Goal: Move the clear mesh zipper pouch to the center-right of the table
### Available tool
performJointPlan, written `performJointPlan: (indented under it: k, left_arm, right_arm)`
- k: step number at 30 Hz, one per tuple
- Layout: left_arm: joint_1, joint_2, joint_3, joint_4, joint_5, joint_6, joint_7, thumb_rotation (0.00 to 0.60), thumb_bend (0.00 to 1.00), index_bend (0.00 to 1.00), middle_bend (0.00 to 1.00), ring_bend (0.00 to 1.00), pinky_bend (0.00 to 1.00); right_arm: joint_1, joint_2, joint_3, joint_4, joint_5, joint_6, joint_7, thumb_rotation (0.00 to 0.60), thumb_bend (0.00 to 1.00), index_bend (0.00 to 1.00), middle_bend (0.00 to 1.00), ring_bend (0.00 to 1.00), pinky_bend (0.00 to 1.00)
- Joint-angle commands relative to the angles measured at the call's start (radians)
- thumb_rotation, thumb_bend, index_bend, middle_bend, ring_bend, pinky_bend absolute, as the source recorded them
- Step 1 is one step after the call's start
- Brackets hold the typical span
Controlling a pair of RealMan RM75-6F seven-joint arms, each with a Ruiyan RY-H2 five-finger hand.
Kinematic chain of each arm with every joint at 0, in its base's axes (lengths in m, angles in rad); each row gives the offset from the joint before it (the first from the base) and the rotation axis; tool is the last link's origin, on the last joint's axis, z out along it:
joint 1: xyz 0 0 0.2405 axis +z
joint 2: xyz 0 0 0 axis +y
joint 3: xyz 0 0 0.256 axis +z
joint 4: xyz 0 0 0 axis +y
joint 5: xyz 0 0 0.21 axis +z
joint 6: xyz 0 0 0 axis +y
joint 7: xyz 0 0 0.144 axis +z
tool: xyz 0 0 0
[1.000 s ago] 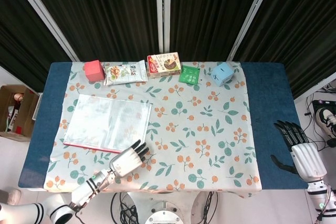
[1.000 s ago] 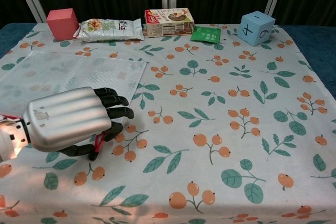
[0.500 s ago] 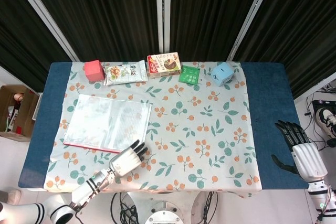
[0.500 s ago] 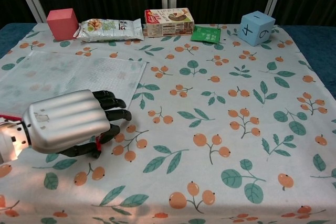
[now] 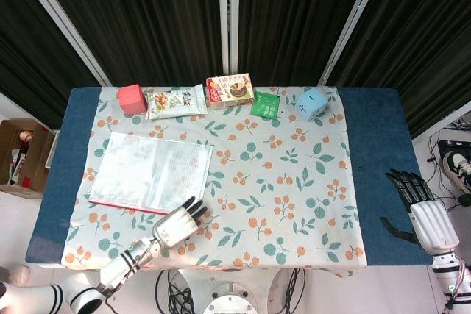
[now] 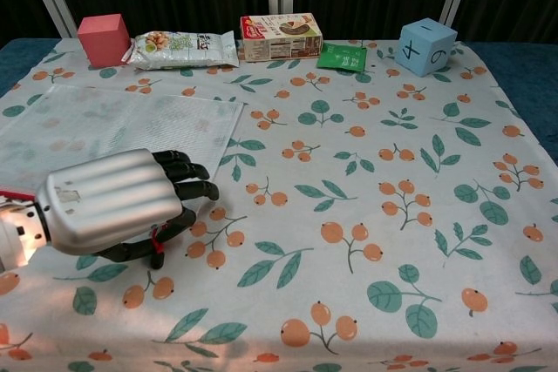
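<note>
The clear mesh zipper pouch with a red edge [image 5: 151, 173] lies flat on the left half of the floral tablecloth [image 5: 294, 182], well apart from the centre-right target. The left hand [image 6: 109, 202] sits at the pouch's near right corner, fingers curled low; a red tab shows beneath them, but whether it is pinched I cannot tell. Since a second ago the hand has barely shifted and the pouch has not moved, so the grasp appears unfinished. The right hand [image 5: 418, 204] hangs off the table's right edge, fingers apart, holding nothing. Along the far edge stand a red cube [image 5: 132, 98], snack bag [image 5: 176, 101] and blue die [image 5: 312, 103].
</note>
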Motion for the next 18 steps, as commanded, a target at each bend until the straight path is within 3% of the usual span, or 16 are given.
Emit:
performJointPlan:
  k: [1,11,18]
  left_arm:
    - [0.001,0.006,0.006,-0.005,-0.001,0.013,-0.042,0.6,0.35,0.64,0.2,0.13,0.19]
    - [0.037,0.036,0.02,-0.051,0.038,0.162,-0.282,0.6,0.36,0.65,0.22,0.13,0.19]
    - [0.045,0.054,-0.019,-0.113,0.056,0.268,-0.431,0.6,0.35,0.65,0.22,0.13,0.19]
  right_arm:
    - [0.0,0.0,-0.001,-0.001,-0.003,0.0,-0.001,0.6,0.2,0.0,0.05,0.0,0.0]
    - [0.041,0.022,0.002,-0.047,-0.043,-0.033,-0.043,0.6,0.2,0.0,0.05,0.0,0.0]
    - [0.093,0.046,0.017,-0.099,-0.05,-0.089,-0.047,0.6,0.2,0.0,0.06,0.0,0.0]
